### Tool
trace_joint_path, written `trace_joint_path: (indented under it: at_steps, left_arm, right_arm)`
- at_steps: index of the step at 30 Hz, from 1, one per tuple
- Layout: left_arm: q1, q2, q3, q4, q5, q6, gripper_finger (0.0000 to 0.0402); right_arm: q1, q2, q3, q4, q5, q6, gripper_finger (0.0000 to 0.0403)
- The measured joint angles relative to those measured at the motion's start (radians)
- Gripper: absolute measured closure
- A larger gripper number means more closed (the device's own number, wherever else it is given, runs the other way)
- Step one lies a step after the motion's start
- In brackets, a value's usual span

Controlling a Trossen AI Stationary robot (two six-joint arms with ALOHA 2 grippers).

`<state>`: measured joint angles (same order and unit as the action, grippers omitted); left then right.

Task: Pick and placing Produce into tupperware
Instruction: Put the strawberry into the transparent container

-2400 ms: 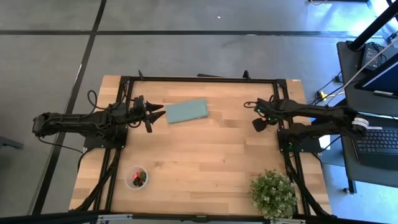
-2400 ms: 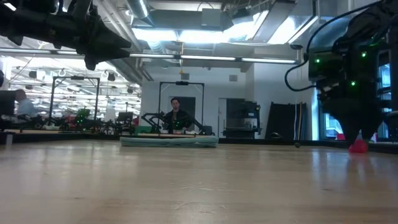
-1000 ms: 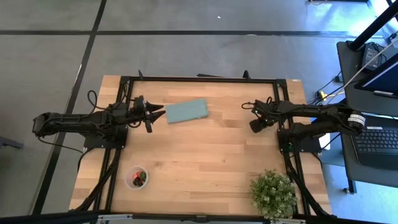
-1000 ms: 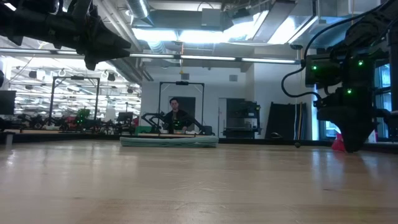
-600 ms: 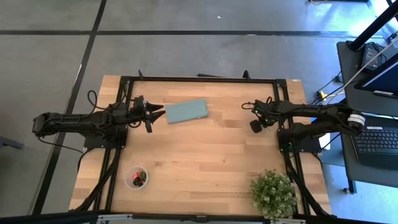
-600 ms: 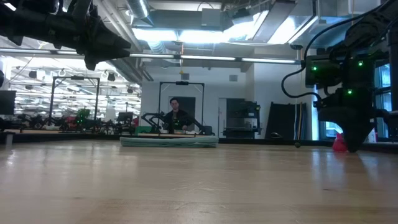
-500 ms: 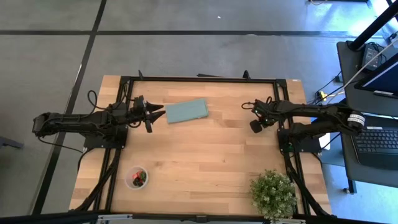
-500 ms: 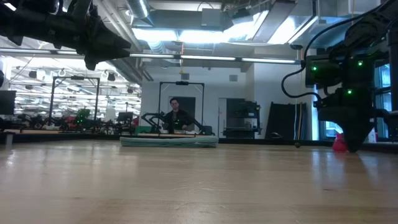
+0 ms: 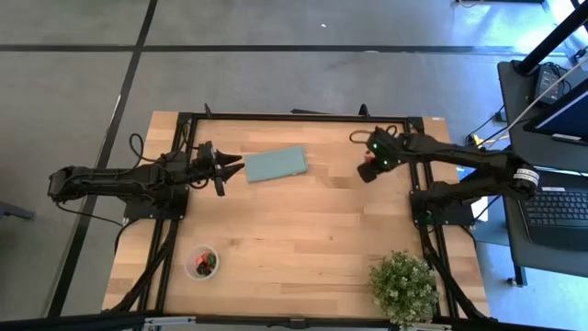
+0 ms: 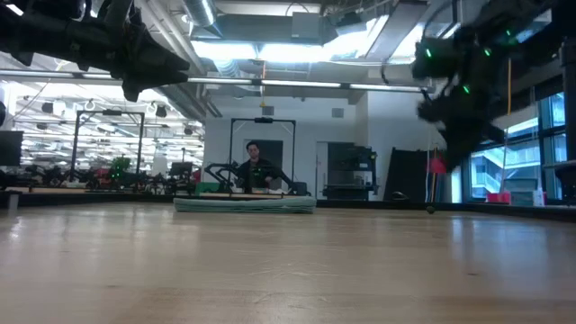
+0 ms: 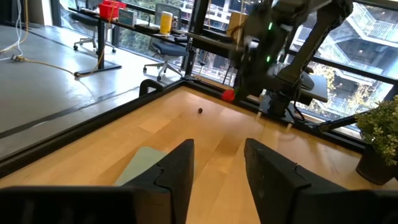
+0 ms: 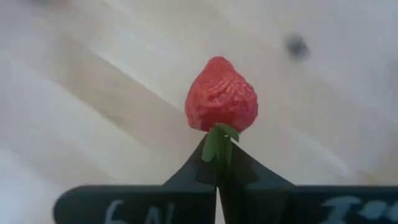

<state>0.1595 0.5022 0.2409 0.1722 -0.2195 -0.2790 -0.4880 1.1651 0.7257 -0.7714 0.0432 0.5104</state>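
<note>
right tool (image 12: pixel 217 163): bases cut off by the wrist view's lower edge; only the pinched tips show, on the green stem of the strawberry (image 12: pixel 221 94). surface behind it blurred; a dark spot (image 12: pixel 297 45) there too smeared to identify. in the low view that arm is motion-blurred and the red piece (image 10: pixel 437 164) is a mere smudge. cup (image 9: pixel 202 262) in the high view: contents too small to count, just red and dark specks. left tool (image 11: pixel 217 171): cut by the wrist view's lower edge. plant (image 11: pixel 382 134) clipped at that view's edge.

Right end effector (image 9: pixel 366 171) lifted the strawberry (image 12: pixel 221 94) leftward.
</note>
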Motion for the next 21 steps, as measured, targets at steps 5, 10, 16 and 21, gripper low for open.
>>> trace_joint_path:
  at_steps: [5,10,16,21]
  left_arm:
    - [0.000,0.000,0.000,0.000,0.000,-0.001,0.0270]
    - [0.000,0.000,0.000,0.000,0.000,0.000,0.0263]
    - [0.000,-0.001,0.011,0.020,0.000,0.000,0.0254]
    - [0.000,-0.024,0.059,0.027,0.000,0.001,0.0253]
  right_arm:
    - [0.048,0.010,0.168,0.058,-0.073,-0.044,0.0402]
    - [0.120,0.088,0.368,0.071,-0.088,-0.108,0.0402]
    - [0.211,0.282,0.601,0.069,-0.095,-0.230,0.0403]
    - [0.268,0.484,0.769,0.075,-0.152,-0.340,0.0403]
